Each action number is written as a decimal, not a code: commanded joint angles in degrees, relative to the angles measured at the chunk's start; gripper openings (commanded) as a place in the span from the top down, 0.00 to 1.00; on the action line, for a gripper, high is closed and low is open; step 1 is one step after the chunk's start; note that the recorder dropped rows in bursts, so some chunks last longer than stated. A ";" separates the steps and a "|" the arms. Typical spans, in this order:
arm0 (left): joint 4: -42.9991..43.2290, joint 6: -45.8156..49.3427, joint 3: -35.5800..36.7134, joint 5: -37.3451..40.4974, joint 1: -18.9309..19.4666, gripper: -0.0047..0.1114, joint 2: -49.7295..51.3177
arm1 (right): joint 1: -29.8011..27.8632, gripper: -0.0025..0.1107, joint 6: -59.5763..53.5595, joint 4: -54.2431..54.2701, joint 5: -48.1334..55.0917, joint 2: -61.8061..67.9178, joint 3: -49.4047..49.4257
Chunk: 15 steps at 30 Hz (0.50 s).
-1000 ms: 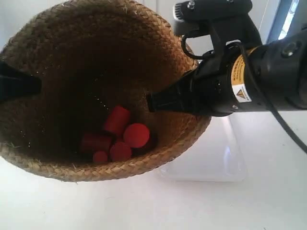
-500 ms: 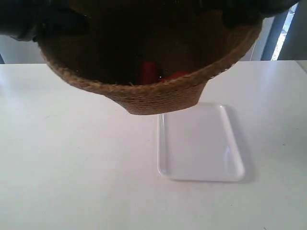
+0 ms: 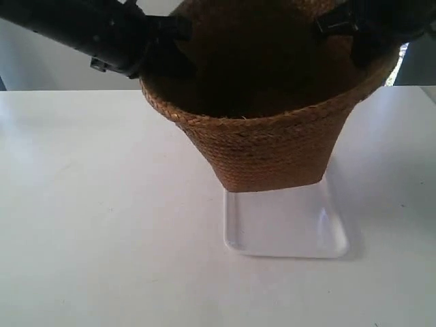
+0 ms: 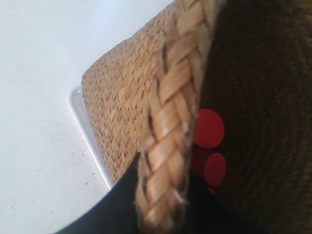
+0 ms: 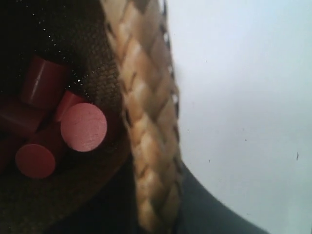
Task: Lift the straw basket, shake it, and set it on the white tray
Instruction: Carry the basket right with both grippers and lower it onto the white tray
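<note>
The basket stands upright with its base over the far end of the tray on the white surface; whether it touches the tray I cannot tell. The left jaws are clamped on its braided rim, one dark finger outside the weave and one inside, and the right jaws pinch the opposite rim likewise. Red cylinders lie in its bottom.

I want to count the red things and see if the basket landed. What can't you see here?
- Exterior view: the near wall of the straw basket hides the red cylinders.
- Exterior view: its base covers the far end of the white tray; touching or hovering, cannot tell.
- Right wrist view: cylinders run into shadow and the picture edge; full count unknown.
</note>
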 commanded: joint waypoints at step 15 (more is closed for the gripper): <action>5.40 -1.41 -9.19 5.30 -0.44 0.77 9.97 | -7.11 0.98 -0.49 -4.36 -2.53 0.78 9.44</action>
